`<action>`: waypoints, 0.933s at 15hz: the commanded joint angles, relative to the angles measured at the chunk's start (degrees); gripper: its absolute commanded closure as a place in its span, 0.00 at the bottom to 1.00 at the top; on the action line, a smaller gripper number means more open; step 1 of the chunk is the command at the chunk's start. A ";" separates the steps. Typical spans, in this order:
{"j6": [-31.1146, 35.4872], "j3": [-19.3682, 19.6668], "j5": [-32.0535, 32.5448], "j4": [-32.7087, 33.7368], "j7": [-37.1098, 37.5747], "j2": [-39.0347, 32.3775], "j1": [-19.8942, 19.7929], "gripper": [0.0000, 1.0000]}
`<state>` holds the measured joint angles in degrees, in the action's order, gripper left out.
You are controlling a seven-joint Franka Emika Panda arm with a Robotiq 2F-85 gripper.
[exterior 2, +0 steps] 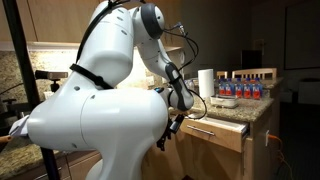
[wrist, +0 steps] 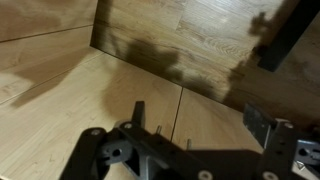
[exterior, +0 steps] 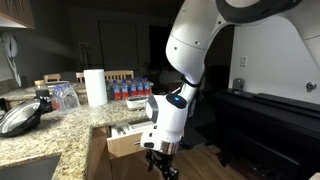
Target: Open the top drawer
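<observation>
The top drawer [exterior: 122, 146] is a light-wood front below the granite counter, and it stands pulled out with its white interior [exterior: 128, 131] showing. In an exterior view its front [exterior 2: 214, 135] sticks out from the cabinet. My gripper [exterior: 160, 160] hangs just beside the drawer front, pointing down. In the wrist view my gripper [wrist: 198, 125] is open, with only light-wood panels behind the gap. Both fingers [wrist: 138, 113] are apart and hold nothing. The silver handle does not show in the wrist view.
The granite counter [exterior: 60, 128] carries a paper towel roll [exterior: 95, 86], a pack of bottles [exterior: 130, 91] and a pan [exterior: 20, 118]. A dark piano [exterior: 265, 115] stands opposite. Wood floor [wrist: 190, 40] and a dark leg [wrist: 290, 35] lie beyond the cabinet.
</observation>
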<state>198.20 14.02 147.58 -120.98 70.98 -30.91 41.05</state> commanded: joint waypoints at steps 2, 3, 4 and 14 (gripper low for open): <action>0.00 -0.05 0.01 0.21 0.00 -0.14 -0.21 0.00; 0.00 -0.08 0.02 0.25 0.00 -0.15 -0.29 0.00; 0.00 -0.09 0.02 0.26 0.00 -0.15 -0.32 0.00; 0.03 18.64 -1.12 -0.18 18.39 7.63 18.43 0.00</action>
<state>198.24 23.78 144.93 -119.05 80.46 -26.66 51.11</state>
